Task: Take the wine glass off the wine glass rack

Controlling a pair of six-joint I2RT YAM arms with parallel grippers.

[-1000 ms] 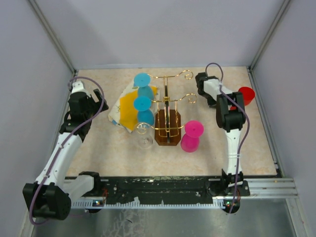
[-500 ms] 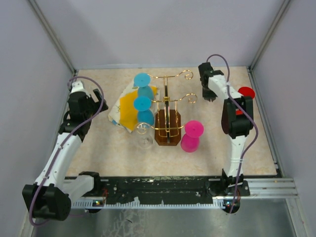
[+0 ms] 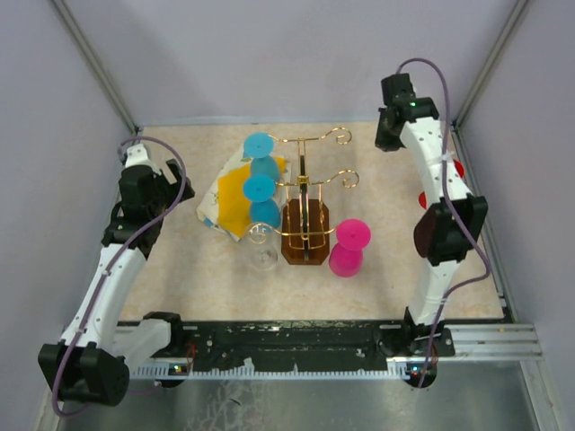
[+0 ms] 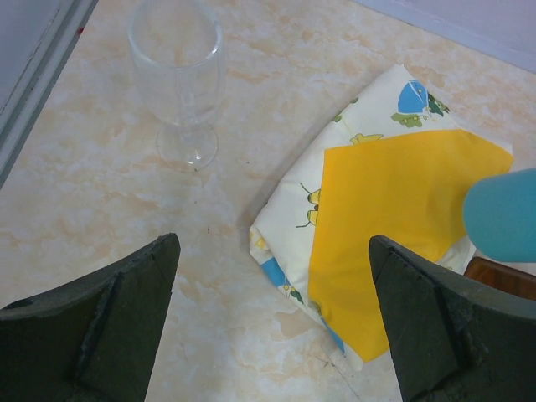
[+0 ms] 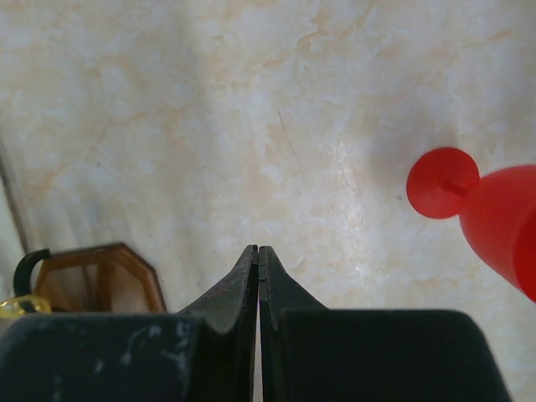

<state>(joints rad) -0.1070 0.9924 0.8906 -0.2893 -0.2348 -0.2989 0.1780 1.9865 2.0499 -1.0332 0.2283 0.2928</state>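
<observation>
Both empty, pre-grasp: left gripper [image 4: 270, 251] gaping at nine o'clock, right gripper [image 5: 258, 251] pinched shut at one. Probably next: reach red wine glass.

No legible text, labels, brand marks or numbers in any of the three views. Only printed matter: the folded yellow-and-white cloth [image 4: 394, 209] on the surface. It carries small blue and green cartoon motifs along its white border, with no lettering readable among them.
</observation>
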